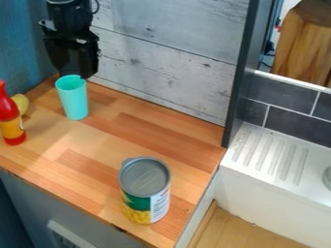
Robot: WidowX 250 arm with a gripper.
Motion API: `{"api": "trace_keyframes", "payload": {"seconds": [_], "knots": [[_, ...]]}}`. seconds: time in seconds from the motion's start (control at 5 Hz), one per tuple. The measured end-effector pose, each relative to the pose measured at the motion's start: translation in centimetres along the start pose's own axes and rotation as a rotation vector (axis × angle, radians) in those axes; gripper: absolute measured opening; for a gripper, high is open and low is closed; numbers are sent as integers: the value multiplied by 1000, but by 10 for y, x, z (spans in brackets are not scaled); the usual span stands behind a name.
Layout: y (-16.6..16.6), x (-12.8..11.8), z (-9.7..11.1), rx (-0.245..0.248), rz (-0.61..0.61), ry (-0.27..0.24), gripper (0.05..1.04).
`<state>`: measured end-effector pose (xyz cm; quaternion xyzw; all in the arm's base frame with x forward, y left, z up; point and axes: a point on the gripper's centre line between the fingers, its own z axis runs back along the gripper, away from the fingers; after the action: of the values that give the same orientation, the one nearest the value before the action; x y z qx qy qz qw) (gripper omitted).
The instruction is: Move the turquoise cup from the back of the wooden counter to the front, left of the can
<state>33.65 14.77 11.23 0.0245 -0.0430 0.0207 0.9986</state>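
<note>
One turquoise cup [74, 100], upright, plain, tapered

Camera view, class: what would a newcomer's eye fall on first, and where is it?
Probably the can of corn, upright near the front edge of the wooden counter. Next come the turquoise cup, directly below the black gripper at upper left, and the red bottle at the far left.

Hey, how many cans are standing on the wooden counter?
1. The can stands upright near the front edge of the counter, nearer the camera than the turquoise cup.
</note>
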Motion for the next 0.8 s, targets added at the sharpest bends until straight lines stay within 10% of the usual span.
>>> {"api": "trace_keyframes", "payload": {"seconds": [0.8], "knots": [[9, 4, -43, 39, 28, 62, 1001]]}}
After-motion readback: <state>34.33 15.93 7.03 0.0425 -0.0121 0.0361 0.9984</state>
